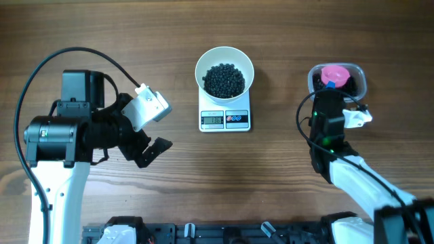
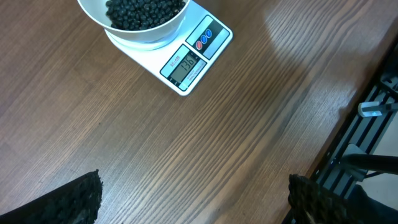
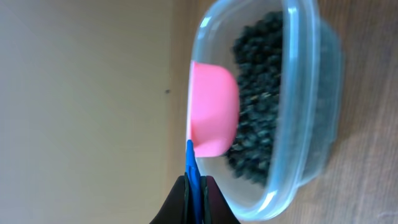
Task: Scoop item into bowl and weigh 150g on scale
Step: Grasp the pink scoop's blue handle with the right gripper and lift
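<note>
From above, the white bowl (image 1: pixel 201 68) is sitting on the scale (image 1: pixel 225 120), with a dark heap of beads (image 1: pixel 224 80) covering its bottom. So several scoops look done. The display is showing 136, but whether the target weight is met I cannot tell. The right gripper (image 1: pixel 330 91) is reaching into the clear tub (image 1: pixel 361 87) at the pink scoop (image 1: pixel 334 73). The left gripper (image 1: pixel 152 150) is hanging spread wide over the wooden table (image 1: pixel 285 176), well apart from the scale.

In the left wrist view, the left gripper (image 2: pixel 193 205) is standing open and empty. The glossy round bowl (image 2: pixel 143 34) is holding matte black beads (image 2: pixel 143 11) above the flat rectangular scale (image 2: pixel 186 65).

In the right wrist view, the right gripper (image 3: pixel 194 193) is pinching the scoop's thin blue handle (image 3: pixel 191 165) tight. The smooth plastic scoop (image 3: pixel 211 109) is standing upright inside the see-through, round-cornered tub (image 3: pixel 305 37), against more tiny beads (image 3: pixel 267 93). Judging by this, another scoop is being prepared.
</note>
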You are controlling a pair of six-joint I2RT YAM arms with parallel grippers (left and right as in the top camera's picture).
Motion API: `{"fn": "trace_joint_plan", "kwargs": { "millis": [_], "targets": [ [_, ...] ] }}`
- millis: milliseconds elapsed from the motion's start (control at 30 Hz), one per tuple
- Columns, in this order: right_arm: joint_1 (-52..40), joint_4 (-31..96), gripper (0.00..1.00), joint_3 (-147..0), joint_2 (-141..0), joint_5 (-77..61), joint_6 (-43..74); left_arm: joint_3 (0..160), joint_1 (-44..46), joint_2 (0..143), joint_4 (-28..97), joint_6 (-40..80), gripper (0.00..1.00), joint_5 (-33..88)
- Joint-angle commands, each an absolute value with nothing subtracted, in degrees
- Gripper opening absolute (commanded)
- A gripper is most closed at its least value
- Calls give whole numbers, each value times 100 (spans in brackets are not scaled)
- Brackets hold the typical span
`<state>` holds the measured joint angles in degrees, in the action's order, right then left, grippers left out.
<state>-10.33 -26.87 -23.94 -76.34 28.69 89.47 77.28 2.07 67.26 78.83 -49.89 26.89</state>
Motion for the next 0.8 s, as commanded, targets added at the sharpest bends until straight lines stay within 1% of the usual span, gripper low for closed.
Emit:
{"fn": "trace_joint_plan", "kwargs": {
  "millis": [0, 67, 167, 233, 267, 333, 367, 433, 500, 533, 600, 667, 733, 767],
  "targets": [
    [-1041, -2084, 5, -2547, -6761, 2727, 8687, 7824, 158, 6674, 7872, -5078, 100, 2740],
    [-1041, -1448, 5, -2648, -6257, 2738, 8591, 7824, 158, 6674, 7872, -5078, 100, 2740],
    [-1035, -355, 5, -2928, -5468, 2821, 8130, 7824, 158, 6674, 7872, -5078, 100, 2740],
    [-993, -32, 5, -3186, -5083, 2685, 7496, 7824, 158, 6674, 7872, -5078, 100, 2740],
    [-926, 73, 4, -3422, -4895, 2495, 6941, 7824, 158, 6674, 7872, -5078, 100, 2740],
    [-810, 322, 5, -3778, -4812, 2285, 6493, 7824, 158, 6674, 7872, -5078, 100, 2740],
    [-698, 740, 5, -4117, -4827, 2178, 6292, 7824, 158, 6674, 7872, -5078, 100, 2740],
    [-436, 1673, 4, -4827, -4995, 2025, 5852, 7824, 158, 6674, 7872, -5078, 100, 2740],
    [-187, 2331, 5, -5483, -5273, 1876, 5290, 7824, 158, 6674, 7872, -5078, 100, 2740],
    [32, 2729, 5, -6110, -5586, 1592, 4624, 7824, 158, 6674, 7872, -5078, 100, 2740],
    [250, 3326, 5, -6956, -6029, 1181, 3852, 7824, 158, 6674, 7872, -5078, 100, 2740],
    [366, 3927, 4, -7627, -6425, 1074, 3299, 7824, 158, 6674, 7872, -5078, 100, 2740],
    [421, 4882, 5, -8663, -7181, 967, 2145, 7824, 158, 6674, 7872, -5078, 100, 2740],
    [421, 5146, 4, -8989, -7439, 858, 1741, 7824, 158, 6674, 7872, -5078, 100, 2740]
  ]
}}
